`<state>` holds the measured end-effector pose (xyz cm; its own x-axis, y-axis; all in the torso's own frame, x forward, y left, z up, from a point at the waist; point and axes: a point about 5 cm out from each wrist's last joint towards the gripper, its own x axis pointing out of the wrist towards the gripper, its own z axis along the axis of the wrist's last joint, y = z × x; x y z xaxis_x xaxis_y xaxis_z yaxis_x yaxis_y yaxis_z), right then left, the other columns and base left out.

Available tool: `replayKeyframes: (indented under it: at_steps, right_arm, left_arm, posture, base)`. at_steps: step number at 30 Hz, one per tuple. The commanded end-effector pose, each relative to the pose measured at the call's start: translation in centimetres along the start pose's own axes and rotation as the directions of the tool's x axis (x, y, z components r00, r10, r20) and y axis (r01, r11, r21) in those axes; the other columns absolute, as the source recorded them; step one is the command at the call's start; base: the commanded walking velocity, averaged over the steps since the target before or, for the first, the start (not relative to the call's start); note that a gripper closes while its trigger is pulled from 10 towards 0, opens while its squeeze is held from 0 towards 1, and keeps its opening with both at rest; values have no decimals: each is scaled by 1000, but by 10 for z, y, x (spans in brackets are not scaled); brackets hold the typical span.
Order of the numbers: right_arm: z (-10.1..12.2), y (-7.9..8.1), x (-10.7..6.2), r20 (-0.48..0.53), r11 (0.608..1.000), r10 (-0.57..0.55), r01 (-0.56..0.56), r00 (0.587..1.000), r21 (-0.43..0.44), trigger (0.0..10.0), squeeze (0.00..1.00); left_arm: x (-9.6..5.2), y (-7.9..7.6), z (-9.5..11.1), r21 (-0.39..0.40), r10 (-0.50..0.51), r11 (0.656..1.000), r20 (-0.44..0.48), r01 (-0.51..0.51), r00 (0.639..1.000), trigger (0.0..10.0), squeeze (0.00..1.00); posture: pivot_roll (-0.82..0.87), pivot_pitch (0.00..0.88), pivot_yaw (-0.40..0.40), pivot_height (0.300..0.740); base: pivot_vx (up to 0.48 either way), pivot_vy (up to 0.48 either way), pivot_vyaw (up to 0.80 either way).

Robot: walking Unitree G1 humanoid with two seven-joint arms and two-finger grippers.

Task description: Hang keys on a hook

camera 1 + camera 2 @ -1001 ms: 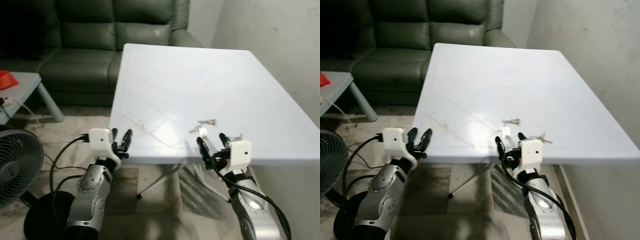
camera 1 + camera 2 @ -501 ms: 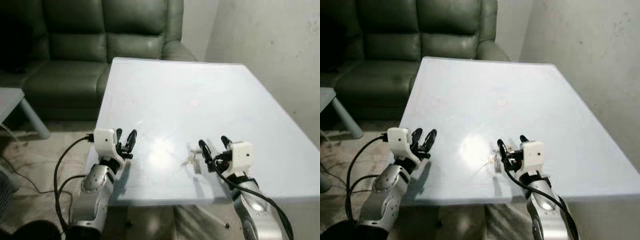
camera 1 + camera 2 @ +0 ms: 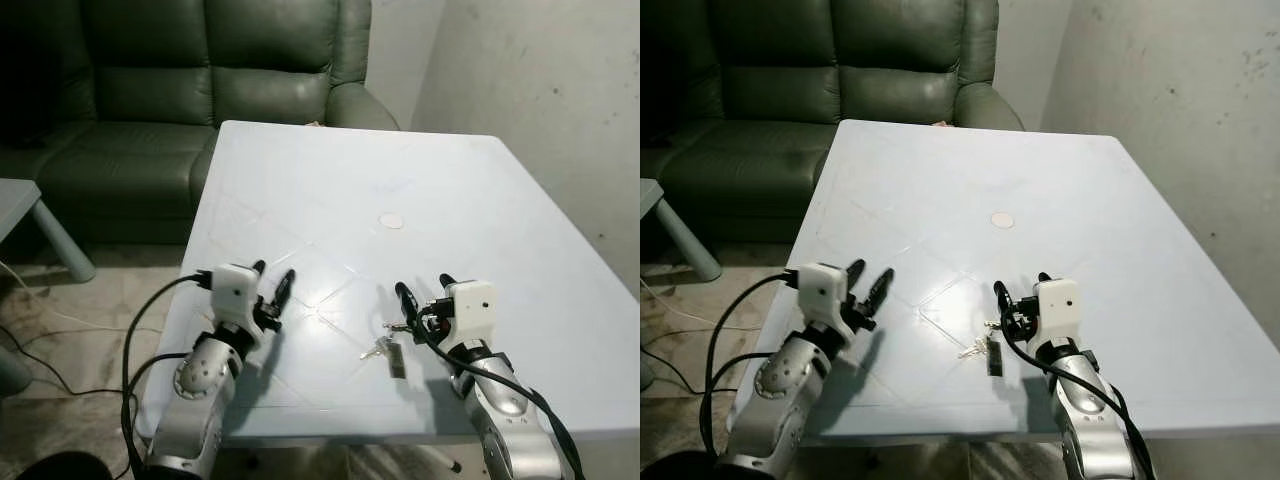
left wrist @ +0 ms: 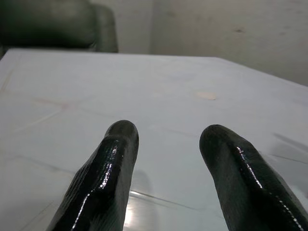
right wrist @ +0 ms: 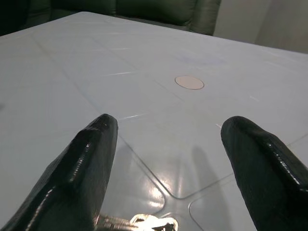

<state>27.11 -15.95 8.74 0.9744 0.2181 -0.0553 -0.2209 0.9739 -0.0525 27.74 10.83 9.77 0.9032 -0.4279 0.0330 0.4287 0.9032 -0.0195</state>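
A small bunch of keys (image 3: 381, 347) with a dark fob (image 3: 397, 363) lies flat on the white table (image 3: 420, 170), near its front edge. My right gripper (image 3: 421, 287) is open and hovers low over the table just behind the keys, touching nothing. The right wrist view has the keys (image 5: 139, 222) at the base of the left finger (image 5: 91, 159). My left gripper (image 3: 274, 271) is also open and empty, held over the table's front left part, well apart from the keys. Its two black fingers (image 4: 118, 149) frame bare tabletop.
A small round disc (image 3: 391, 220) sits at the table's middle. A dark green sofa (image 3: 200, 80) stands behind the table. A plaster wall (image 3: 540, 90) runs along the right side. A low grey side table (image 3: 15, 200) and a floor cable (image 3: 40, 300) are on the left.
The camera has moved up to the table. Both grippers, earlier at the table's front edge, are now over the tabletop. The keys now lie beside the right gripper.
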Motion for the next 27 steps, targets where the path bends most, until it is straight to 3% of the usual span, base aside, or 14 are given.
replayKeyframes:
  at_steps: [1,6,15,16,17,18,19,21,22,23,24,26,27]
  right_arm:
    - [-3,-4,-3,-20,1000,15,-15,1000,-10,10000,0]
    - [-11,-4,-12,-74,996,87,-90,993,-29,10000,0]
    - [-24,4,-22,-139,991,121,-127,983,-38,10000,0]
    - [-25,4,-23,-144,991,135,-136,980,6,7176,0]
    - [-25,4,-24,-139,990,142,-141,980,18,7922,0]
    - [-24,4,-25,-133,989,149,-146,980,29,5451,0]
    - [-24,2,-26,-127,988,150,-145,981,48,4275,0]
    - [-25,0,-27,-129,989,141,-135,982,58,4431,0]
    - [-25,-1,-27,-127,989,137,-128,982,77,0,0]
    - [-25,-1,-27,-127,989,137,-128,982,77,0,0]
    - [-25,-3,-27,-127,989,124,-112,984,101,2353,0]
    - [-26,-5,-27,-134,990,109,-94,985,108,2235,0]
    - [-26,-6,-27,-138,990,96,-81,986,113,4902,0]
  left_arm:
    - [-1,-11,3,37,-71,997,10,71,997,10000,0]
    - [-5,-26,-2,39,-129,991,1,129,992,10000,0]
    - [-8,-36,-4,37,-165,986,-7,165,986,10000,0]
    - [-8,-35,-3,36,-166,986,-6,166,986,10000,0]
    - [-8,-35,-3,36,-165,986,-6,165,986,10000,0]
    - [-8,-35,-3,36,-165,986,-5,165,986,10000,0]
    - [-8,-35,-3,35,-164,986,-6,164,987,10000,0]
    - [-8,-35,-3,37,-163,986,-7,163,987,10000,0]
    - [-8,-35,-3,37,-162,986,-7,163,987,10000,0]
    - [-8,-35,-3,37,-162,986,-7,163,987,10000,0]
    - [-8,-35,-3,37,-162,986,-8,162,987,10000,0]
    - [-8,-34,-3,37,-161,986,-8,161,987,10000,0]
    - [-8,-34,-3,37,-160,986,-8,160,987,10000,0]
  posture:
    - [-66,0,-75,740]
    - [-82,0,-71,740]
    - [-90,0,-67,740]
    - [-90,0,-65,740]
    - [-90,0,-65,740]
    - [-90,0,-65,740]
    - [-91,0,-63,740]
    - [-92,0,-63,740]
    - [-91,0,-63,740]
    - [-91,0,-63,740]
    - [-92,0,-62,740]
    - [-92,3,-63,740]
    - [-92,3,-63,740]
  base:
    - [0,0,0]
    - [0,0,0]
    - [0,0,0]
    - [0,0,0]
    - [0,0,0]
    - [0,0,0]
    - [0,0,0]
    - [0,0,0]
    - [0,0,0]
    - [0,0,0]
    - [0,0,0]
    - [0,0,0]
    - [0,0,0]
